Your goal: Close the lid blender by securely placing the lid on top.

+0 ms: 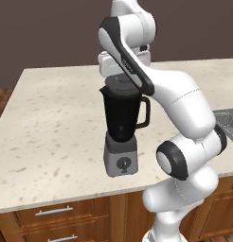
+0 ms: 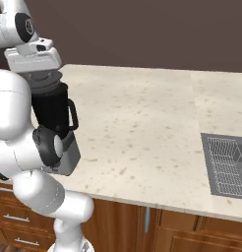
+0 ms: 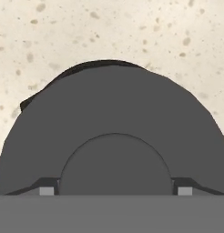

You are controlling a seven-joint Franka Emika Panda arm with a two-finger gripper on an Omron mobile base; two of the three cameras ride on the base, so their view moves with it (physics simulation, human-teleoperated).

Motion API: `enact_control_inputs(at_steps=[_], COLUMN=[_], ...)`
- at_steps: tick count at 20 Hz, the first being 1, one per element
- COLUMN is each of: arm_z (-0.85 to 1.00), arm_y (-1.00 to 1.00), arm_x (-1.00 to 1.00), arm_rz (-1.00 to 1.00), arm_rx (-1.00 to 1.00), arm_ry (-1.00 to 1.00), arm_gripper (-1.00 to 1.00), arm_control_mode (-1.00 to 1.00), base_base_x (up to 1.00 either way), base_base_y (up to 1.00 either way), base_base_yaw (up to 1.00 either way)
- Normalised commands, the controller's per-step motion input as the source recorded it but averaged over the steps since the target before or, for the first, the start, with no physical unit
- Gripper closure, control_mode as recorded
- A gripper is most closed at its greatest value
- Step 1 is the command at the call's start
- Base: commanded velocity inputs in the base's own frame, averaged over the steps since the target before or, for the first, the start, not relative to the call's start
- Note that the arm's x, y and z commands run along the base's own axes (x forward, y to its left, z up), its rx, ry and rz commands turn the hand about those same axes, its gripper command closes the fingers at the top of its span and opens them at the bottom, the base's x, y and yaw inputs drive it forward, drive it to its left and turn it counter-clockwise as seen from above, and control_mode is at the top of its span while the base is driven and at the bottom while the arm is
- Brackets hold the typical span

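Here, one blender stands on the pale speckled counter, and one lid sits at the jar's mouth, directly under the gripper. The white arm bends up from the base and folds over, its hand pointing straight down above the jar. In the hand view the two fingertips stand apart at either side of the lid's raised centre knob; whether they press it, I cannot tell. A sink lies well apart to the right, wooden drawers run below, and a dark wall stands behind.
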Motion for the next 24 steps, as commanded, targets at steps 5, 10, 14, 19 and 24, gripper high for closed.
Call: enact_control_inputs(at_steps=[5,10,14,19,24], arm_z=[-0.09,-0.22,-0.23,-0.15,-0.25], arm_y=[0.00,0.00,0.00,0.00,0.03], arm_x=[0.20,0.02,0.01,0.08,0.00], arm_rz=[0.05,0.08,0.08,0.08,0.10], arm_rx=[0.00,0.00,0.00,0.00,0.00], arm_ry=[0.00,0.00,0.00,0.00,0.03], arm_gripper=[1.00,1.00,1.00,1.00,1.00], arm_control_mode=[-1.00,-1.00,-1.00,-1.00,-1.00], base_base_x=[0.00,0.00,0.00,0.00,0.00], base_base_y=[0.00,0.00,0.00,0.00,0.00], base_base_yaw=[0.00,0.00,0.00,0.00,0.00])
